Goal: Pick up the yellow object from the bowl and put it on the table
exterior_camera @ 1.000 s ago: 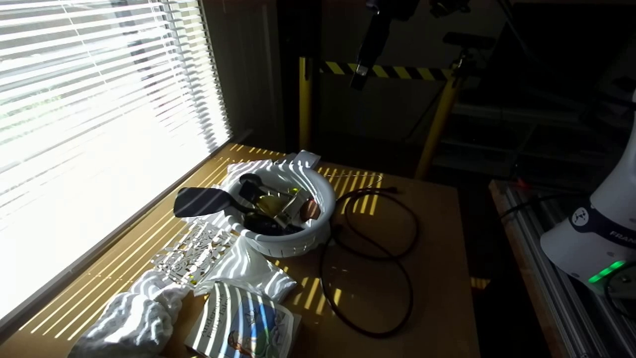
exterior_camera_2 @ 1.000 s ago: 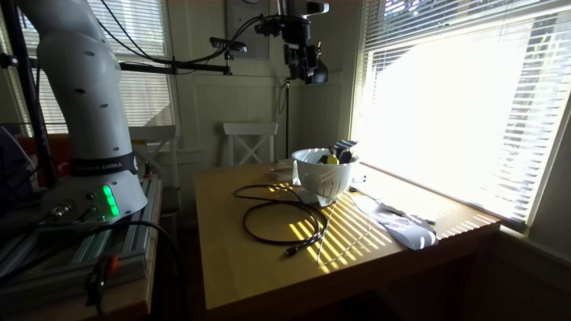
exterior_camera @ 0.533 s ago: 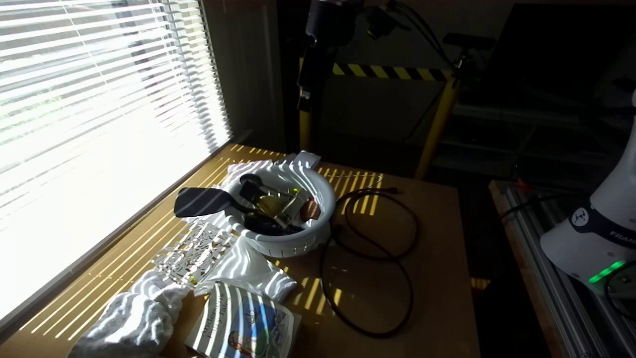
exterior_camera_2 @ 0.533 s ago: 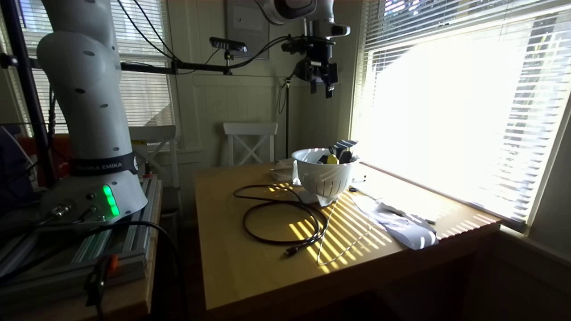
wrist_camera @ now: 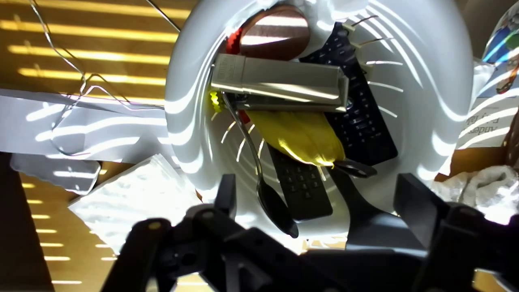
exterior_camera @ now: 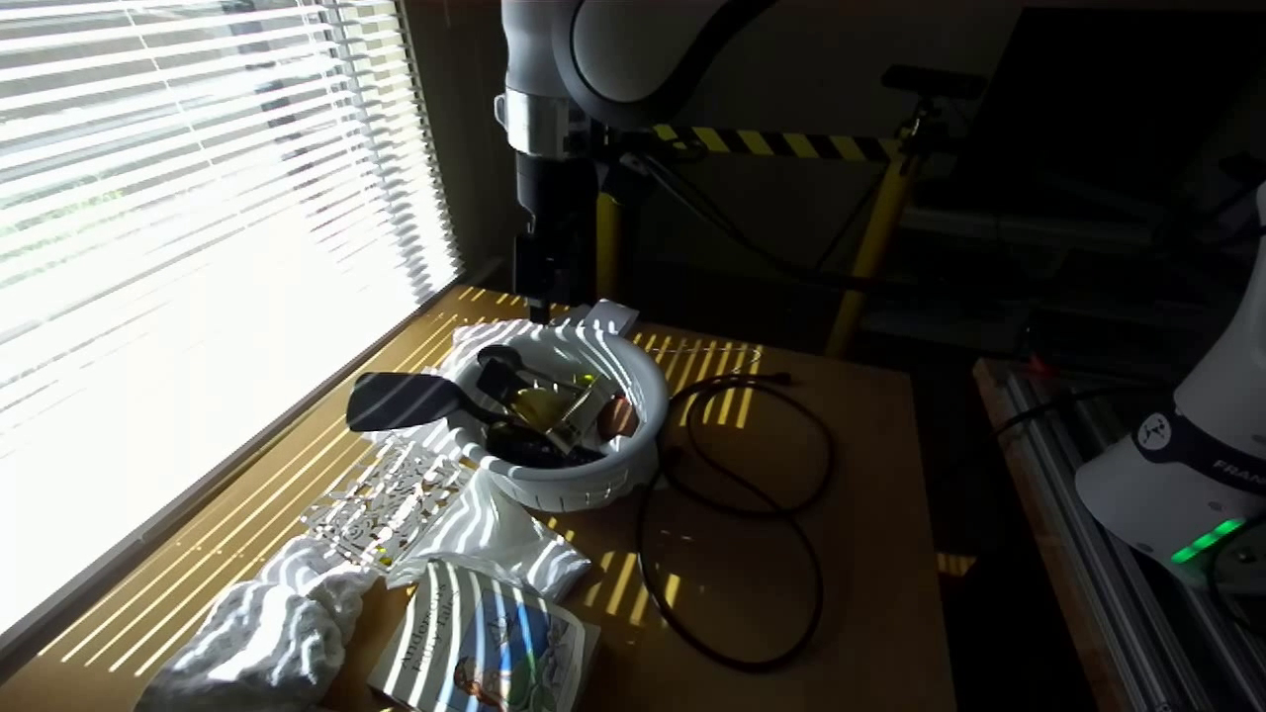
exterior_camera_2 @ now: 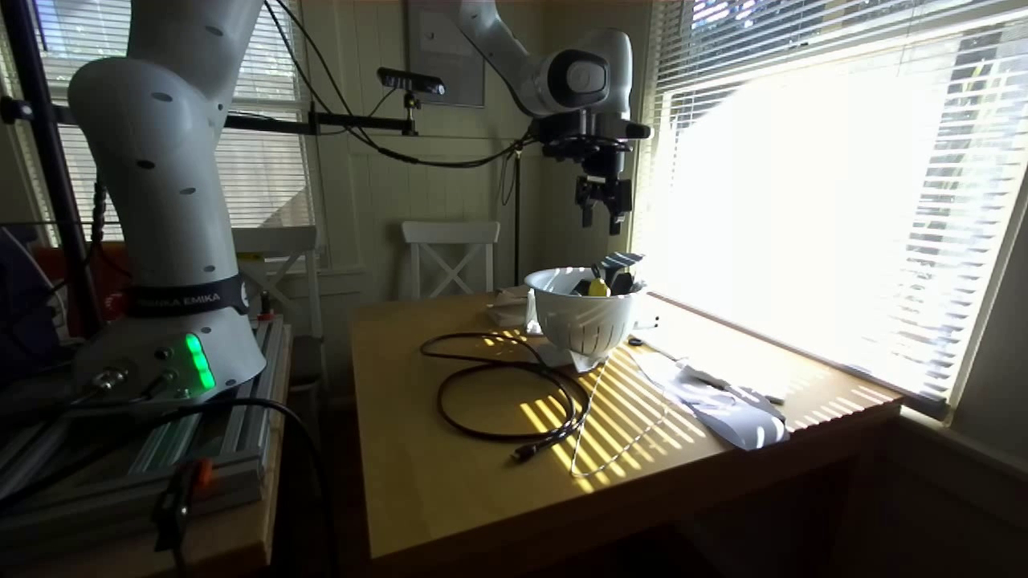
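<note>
The yellow object (wrist_camera: 302,136) lies inside the white bowl (wrist_camera: 442,73) in the wrist view, partly under a grey box (wrist_camera: 292,81). It also shows in both exterior views (exterior_camera: 540,406) (exterior_camera_2: 598,286), inside the bowl (exterior_camera: 574,489) (exterior_camera_2: 582,325). My gripper (exterior_camera_2: 601,225) is open and empty, pointing down above the bowl in an exterior view. In the wrist view its fingers (wrist_camera: 318,182) are wide apart, with the yellow object ahead of them. In an exterior view the gripper (exterior_camera: 539,307) is dark and its fingers are hard to make out. The brown table (exterior_camera: 870,583) carries the bowl.
The bowl also holds a spoon (wrist_camera: 275,207), remotes (wrist_camera: 304,186) (wrist_camera: 361,121) and a black spatula (exterior_camera: 401,400) sticking out over the rim. A black cable (exterior_camera: 816,593) loops beside the bowl. A book (exterior_camera: 495,643), cloth (exterior_camera: 267,633) and plastic bag (exterior_camera: 495,539) lie near the window.
The arm has reached out over the table and come down. The gripper has moved towards the window side and lower, to above the bowl. The bowl and its contents have not moved.
</note>
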Controlling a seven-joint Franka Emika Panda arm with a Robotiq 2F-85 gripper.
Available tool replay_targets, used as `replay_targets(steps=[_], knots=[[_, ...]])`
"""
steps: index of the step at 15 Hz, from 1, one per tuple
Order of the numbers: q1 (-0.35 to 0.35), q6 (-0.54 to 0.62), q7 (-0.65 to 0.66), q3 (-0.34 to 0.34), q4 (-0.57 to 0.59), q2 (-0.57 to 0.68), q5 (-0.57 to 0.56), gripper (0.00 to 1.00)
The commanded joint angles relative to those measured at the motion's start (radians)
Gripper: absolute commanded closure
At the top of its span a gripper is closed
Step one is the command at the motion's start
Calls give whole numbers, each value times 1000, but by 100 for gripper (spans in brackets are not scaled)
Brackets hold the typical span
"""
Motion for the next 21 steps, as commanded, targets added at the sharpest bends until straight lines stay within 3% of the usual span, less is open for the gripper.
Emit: replay_targets(steps=[1,5,13,19,21], knots=[[-17,-4,9,21,13,10,-13,0],[-10,-10,17,13,24,15,-38,0],[-3,-23,68,24,310,264,-21,0],[63,-213,221,-3,515,404,-65,0],[65,-223,249,3,560,446,-53,0]])
